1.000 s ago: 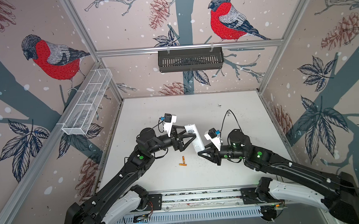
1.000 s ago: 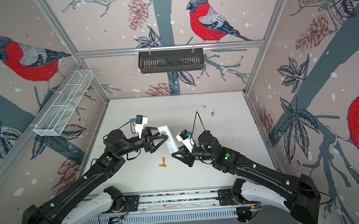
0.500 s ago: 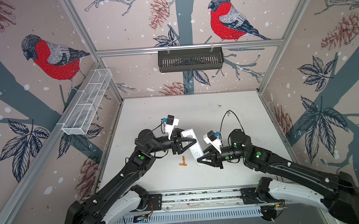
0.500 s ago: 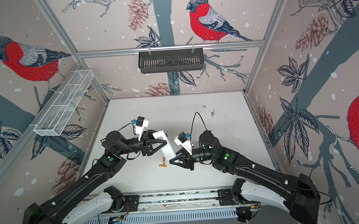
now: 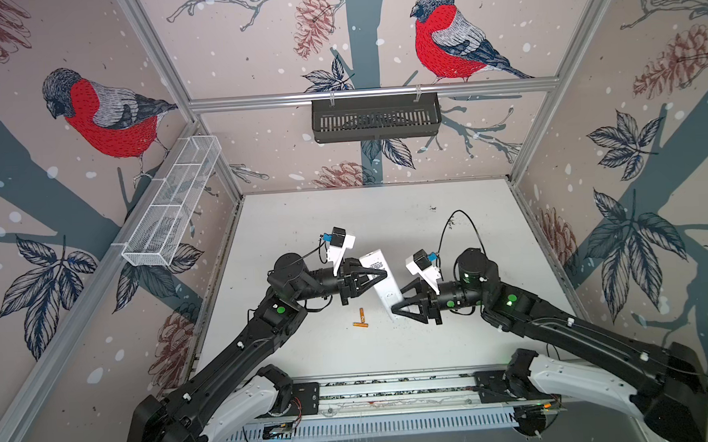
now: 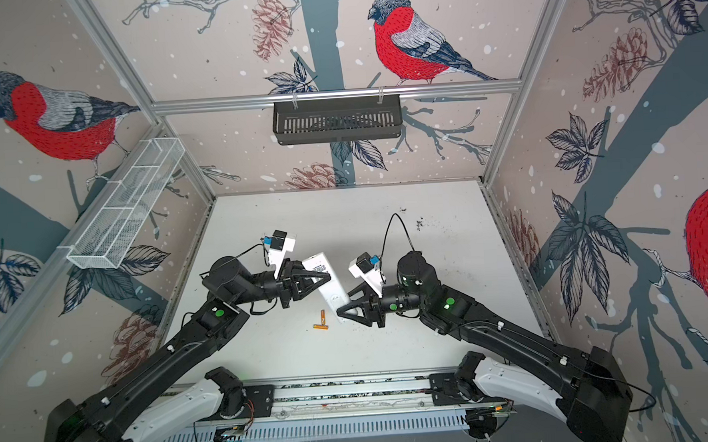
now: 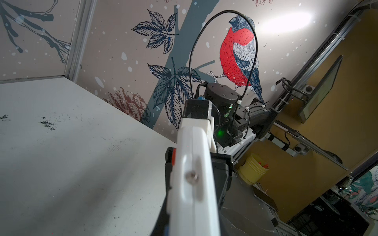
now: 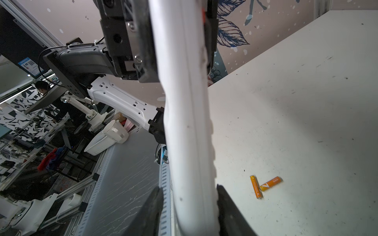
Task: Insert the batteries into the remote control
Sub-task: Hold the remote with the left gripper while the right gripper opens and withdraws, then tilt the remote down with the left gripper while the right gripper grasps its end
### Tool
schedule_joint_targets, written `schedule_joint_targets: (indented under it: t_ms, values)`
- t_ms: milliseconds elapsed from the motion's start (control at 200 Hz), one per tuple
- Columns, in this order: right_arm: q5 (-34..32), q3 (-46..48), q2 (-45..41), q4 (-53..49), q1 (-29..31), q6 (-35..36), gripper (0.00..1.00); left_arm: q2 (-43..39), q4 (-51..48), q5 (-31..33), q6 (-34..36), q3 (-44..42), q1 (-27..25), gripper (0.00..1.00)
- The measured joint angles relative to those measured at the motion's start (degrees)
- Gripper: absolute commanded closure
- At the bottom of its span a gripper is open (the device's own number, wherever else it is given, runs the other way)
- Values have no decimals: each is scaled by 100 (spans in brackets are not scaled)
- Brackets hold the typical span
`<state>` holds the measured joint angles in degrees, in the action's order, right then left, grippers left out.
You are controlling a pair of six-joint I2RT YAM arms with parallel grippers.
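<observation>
The white remote control [image 5: 383,285] [image 6: 330,285] hangs above the table, back side up, running from far to near. My left gripper [image 5: 378,275] [image 6: 324,278] is shut on its middle from the left. My right gripper [image 5: 398,299] [image 6: 344,302] stands open around its near end. In the right wrist view the remote control [image 8: 188,132] runs edge-on between my right gripper's [image 8: 188,204] dark fingers [image 8: 151,210], with a gap on one side. Two orange batteries [image 5: 361,318] [image 6: 321,320] [image 8: 263,185] lie touching in an L on the table, left of the remote's near end.
A black slotted basket [image 5: 376,117] hangs on the back wall. A white wire basket [image 5: 172,206] hangs on the left wall. The arms' base rail [image 5: 395,398] runs along the table's front edge. Dark specks [image 5: 432,207] mark the table's far right.
My left gripper has stayed shut on the remote's middle. My right gripper has opened from its hold on the near end. The remote has swung slightly nearer. The batteries have not moved.
</observation>
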<state>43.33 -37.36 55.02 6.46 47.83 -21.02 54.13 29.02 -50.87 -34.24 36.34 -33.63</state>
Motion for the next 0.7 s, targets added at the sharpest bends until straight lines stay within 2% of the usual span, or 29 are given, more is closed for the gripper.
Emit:
schedule_joint_targets:
  t_ms: [130, 185, 490, 700]
  values:
    - [-197, 68, -175, -4, -96, -2, 14, 48, -190, 330, 105, 11, 0, 100]
    - [-402, 94, -249, -37, -146, -26, 0, 50, -275, 568, 153, 11, 0, 100]
    - [-2597, 190, -264, -339, -341, -935, 0, 87, -26, 2315, 160, -813, 0, 100]
    - [-3202, 238, 118, -334, -356, -1565, 1, 105, 861, 3189, -35, -1749, 0, 100]
